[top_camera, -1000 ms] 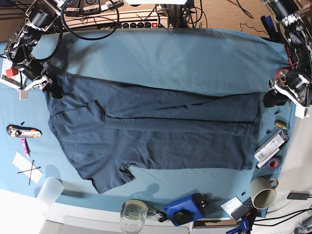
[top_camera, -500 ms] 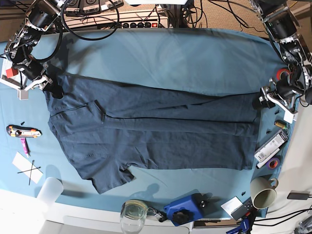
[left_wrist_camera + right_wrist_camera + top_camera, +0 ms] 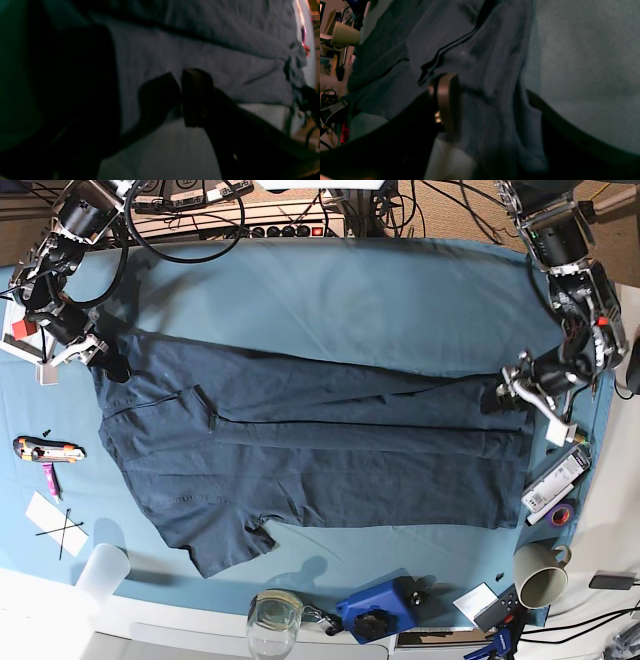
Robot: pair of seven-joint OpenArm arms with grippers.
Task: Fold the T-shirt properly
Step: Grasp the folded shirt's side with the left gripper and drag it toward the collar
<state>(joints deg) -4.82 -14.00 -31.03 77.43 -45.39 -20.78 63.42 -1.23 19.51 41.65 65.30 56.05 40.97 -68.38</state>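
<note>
Nearest the camera, along the front edge of the table (image 3: pixel 330 270), sit a glass jar (image 3: pixel 273 617), a blue gadget (image 3: pixel 380 608) and a mug (image 3: pixel 540 573), all clear of the cloth. The T-shirt (image 3: pixel 310 460) lies spread lengthwise across the middle, one long side already folded in, a sleeve poking toward the front. Big change at the hem end: the left tool (image 3: pixel 512 394) has moved down and inward over the last second and now sits right at the hem corner, jaws spread wide, nothing pinched yet. At the collar end the right tool (image 3: pixel 95 352) has been narrowing, and its fingers (image 3: pixel 446 100) straddle a bunch of shoulder fabric. Looks like both ends are being readied for the next fold. A marker (image 3: pixel 553 480) and tape roll (image 3: pixel 562 515) lie near the left arm's path; a cutter (image 3: pixel 45 448) beside the right.
</note>
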